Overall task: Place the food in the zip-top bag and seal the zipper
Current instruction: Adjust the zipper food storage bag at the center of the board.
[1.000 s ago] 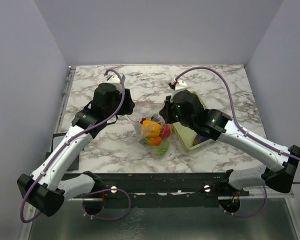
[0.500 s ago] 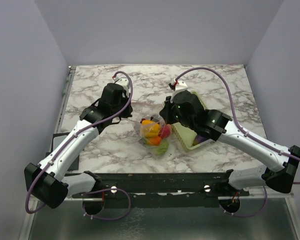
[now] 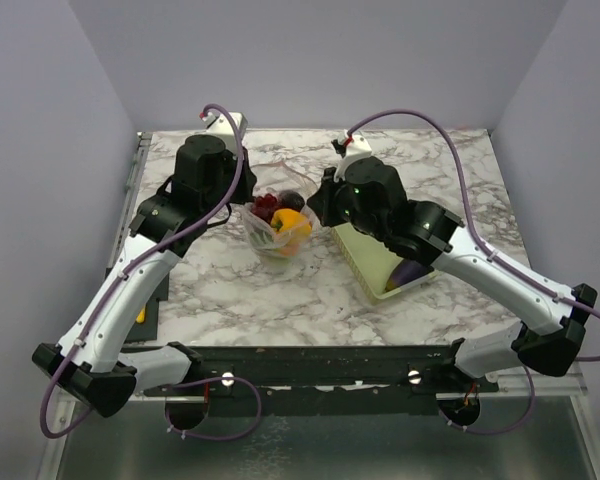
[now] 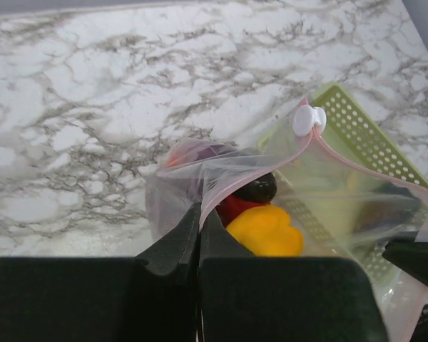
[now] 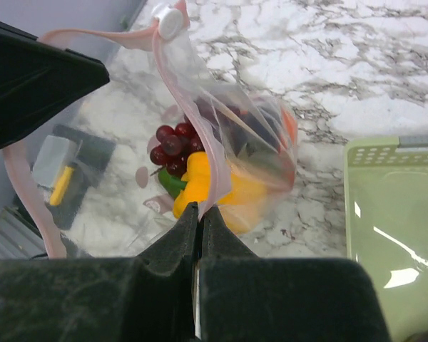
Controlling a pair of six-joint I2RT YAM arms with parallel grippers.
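- Overhead: bag (image 3: 263, 232) of food (image 3: 288, 222) slung above the desk (image 3: 280, 290) between left gripper (image 3: 244, 207) and right gripper (image 3: 316, 208), probably stretched taut to line up the mouth for sealing. Just beside it, a green basket (image 3: 375, 262) with one purple piece (image 3: 408, 270) inside, so filling likely unfinished.
- Left wrist: clamped tight on one bag rim. Pink zipper (image 4: 357, 160) climbing to a white slider (image 4: 309, 120), yellow pepper (image 4: 265, 231) underneath.
- Right wrist: pinched closed on the opposite rim, grapes (image 5: 172, 148) showing through the plastic.
- No readable writing or brand anywhere.
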